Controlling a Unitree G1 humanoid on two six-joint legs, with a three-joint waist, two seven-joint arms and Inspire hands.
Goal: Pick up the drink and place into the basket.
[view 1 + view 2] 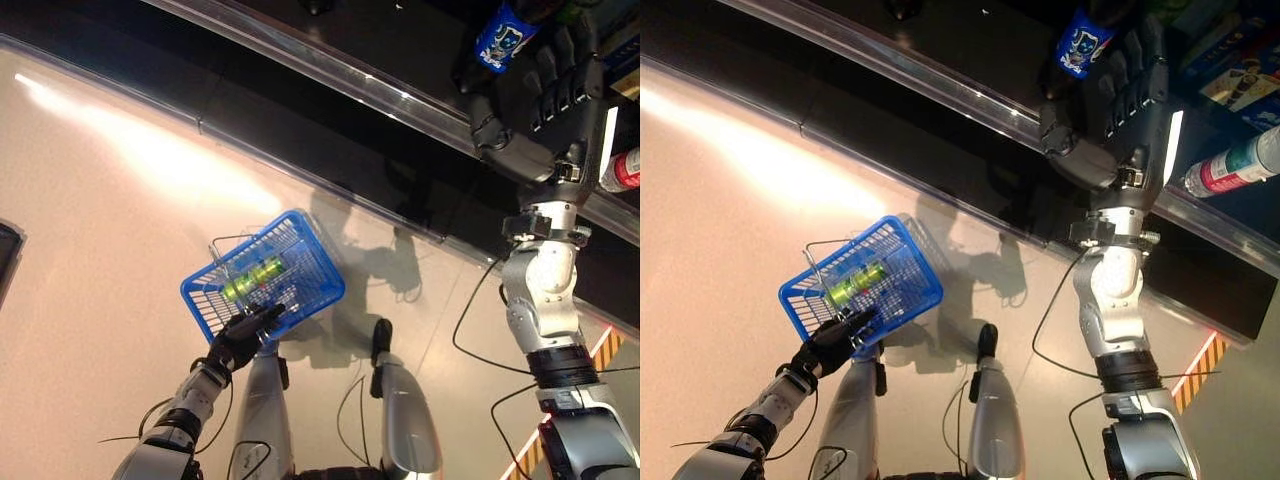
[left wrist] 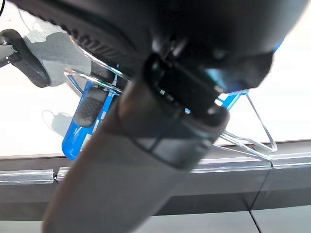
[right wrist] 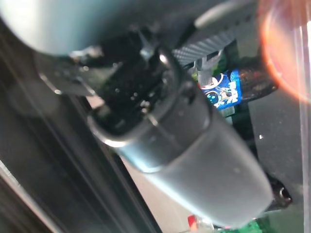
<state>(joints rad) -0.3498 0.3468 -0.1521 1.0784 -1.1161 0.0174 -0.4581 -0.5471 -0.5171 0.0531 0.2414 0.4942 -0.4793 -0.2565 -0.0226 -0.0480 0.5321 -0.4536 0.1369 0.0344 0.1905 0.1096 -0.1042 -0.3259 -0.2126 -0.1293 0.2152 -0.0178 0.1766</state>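
A dark drink bottle with a blue label (image 1: 505, 35) stands on the dark shelf at the upper right; the right wrist view shows this drink bottle (image 3: 224, 92) just past the hand. My right hand (image 1: 545, 95) is raised to it, fingers fairly straight beside the bottle and thumb below it, not closed round it. The blue wire basket (image 1: 300, 248) hangs low on the left over the floor, and a green bottle (image 1: 253, 277) lies in it. My left hand (image 1: 243, 342) is at the basket's near edge, with fingers (image 2: 90, 104) curled over its wire handle.
A metal shelf edge (image 1: 330, 70) runs diagonally across the top. A second bottle with a red and white label (image 1: 1238, 165) lies on the shelf right of my right hand. Coloured packages (image 1: 1250, 75) sit further back. Pale floor (image 1: 110, 200) spreads to the left.
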